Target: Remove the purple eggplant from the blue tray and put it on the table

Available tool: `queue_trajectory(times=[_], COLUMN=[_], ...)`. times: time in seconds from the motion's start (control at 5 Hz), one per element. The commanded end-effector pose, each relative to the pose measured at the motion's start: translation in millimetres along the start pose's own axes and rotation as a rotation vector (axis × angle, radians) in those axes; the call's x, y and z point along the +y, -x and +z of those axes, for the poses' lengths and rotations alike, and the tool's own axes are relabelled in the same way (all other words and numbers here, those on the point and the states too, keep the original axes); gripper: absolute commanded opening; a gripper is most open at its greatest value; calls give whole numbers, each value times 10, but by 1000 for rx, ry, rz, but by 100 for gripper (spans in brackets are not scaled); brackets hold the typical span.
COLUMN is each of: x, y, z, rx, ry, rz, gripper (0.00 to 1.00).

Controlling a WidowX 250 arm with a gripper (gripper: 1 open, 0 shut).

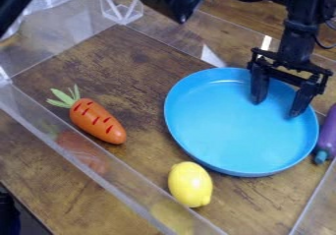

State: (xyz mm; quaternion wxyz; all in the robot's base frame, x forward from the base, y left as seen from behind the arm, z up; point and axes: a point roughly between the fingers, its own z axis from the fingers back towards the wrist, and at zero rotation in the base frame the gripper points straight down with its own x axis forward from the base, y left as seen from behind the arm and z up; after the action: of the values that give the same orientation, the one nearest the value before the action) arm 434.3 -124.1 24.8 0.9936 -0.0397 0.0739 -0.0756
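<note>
The blue tray (pixel 237 131) lies on the right half of the dark wood table (pixel 132 77), with nothing inside it. At the far right edge, the purple eggplant (pixel 327 129) lies on the table just outside the tray's rim, its blue-green stem cap pointing toward the front. My gripper (pixel 285 95) hangs open over the tray's far right part, fingers pointing down, with nothing between them. It stands a little left of the eggplant and apart from it.
An orange carrot (pixel 94 120) with a green top lies at the left. A yellow lemon (pixel 191 184) sits by the tray's front rim. Low clear acrylic walls (pixel 53 146) border the table. A dark blurred shape crosses the top of the view.
</note>
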Motion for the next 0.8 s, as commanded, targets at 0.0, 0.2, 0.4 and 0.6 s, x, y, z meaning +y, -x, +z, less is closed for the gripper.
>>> queue_trajectory(times=[0.0, 0.2, 0.4, 0.6], x=[-2, 67, 31, -7], y=[38, 91, 20, -53], z=[-20, -75, -118, -147], rx=[-6, 12, 18, 25], ry=[-13, -31, -30, -29], rz=[-156, -273, -260, -248], gripper=[100, 100, 100, 100])
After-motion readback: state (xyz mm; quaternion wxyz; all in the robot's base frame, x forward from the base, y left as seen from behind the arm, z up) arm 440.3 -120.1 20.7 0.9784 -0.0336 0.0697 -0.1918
